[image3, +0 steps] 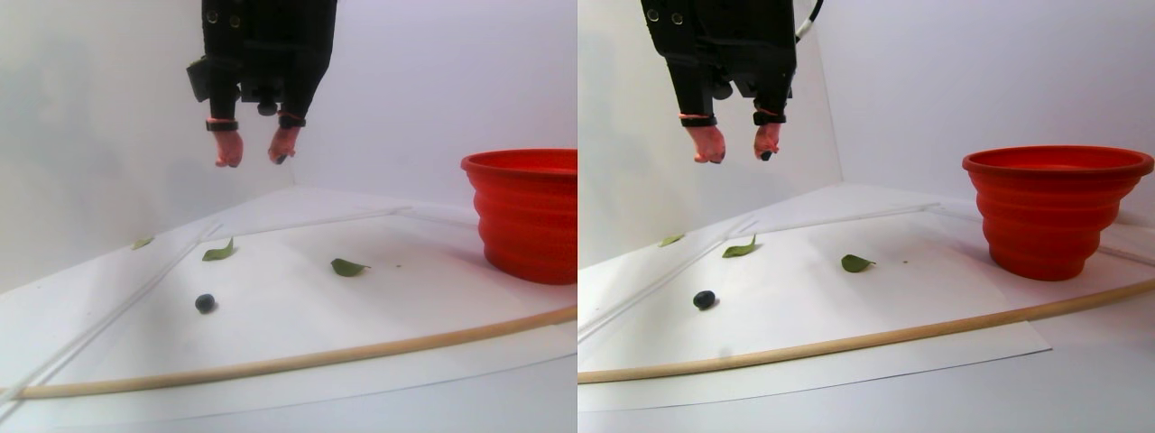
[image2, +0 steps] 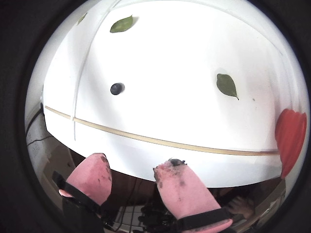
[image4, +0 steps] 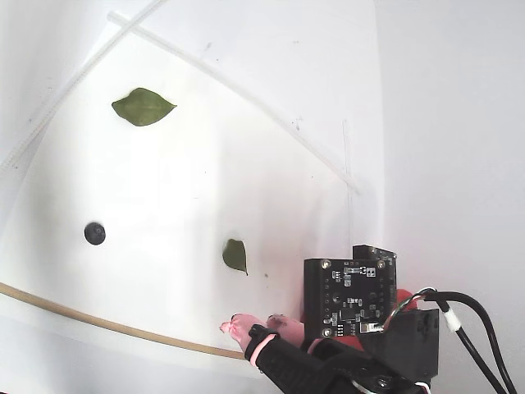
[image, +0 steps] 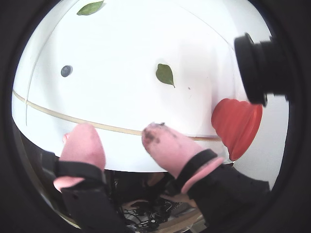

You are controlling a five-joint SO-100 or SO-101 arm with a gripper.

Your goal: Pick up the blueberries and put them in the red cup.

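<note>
Blueberry: a single dark berry [image3: 205,303] lies on the white sheet at lower left of the left half of the stereo pair view; it sits at mid left in the fixed view [image4: 94,233], and left of centre in both wrist views [image: 66,71] [image2: 116,88].
Red cup: the ribbed cup [image3: 528,215] stands upright at the right edge of that half, well apart from the berry; in the wrist views it appears at the right edge [image: 236,124] [image2: 290,138].
Gripper: the gripper [image3: 254,154] hangs high above the sheet at upper left, pink-tipped fingers [image: 82,144] pointing down, parted with clear space between them, holding nothing; a dark smear marks one tip.
Arm: its black body drops in from the top of the stereo pair view; in the fixed view it fills the lower right.
Leaves: a green leaf [image3: 347,267] lies between berry and cup; another leaf [image3: 219,252] lies behind the berry.
Stick: a thin wooden stick [image3: 298,361] runs across the sheet in front of the berry.
</note>
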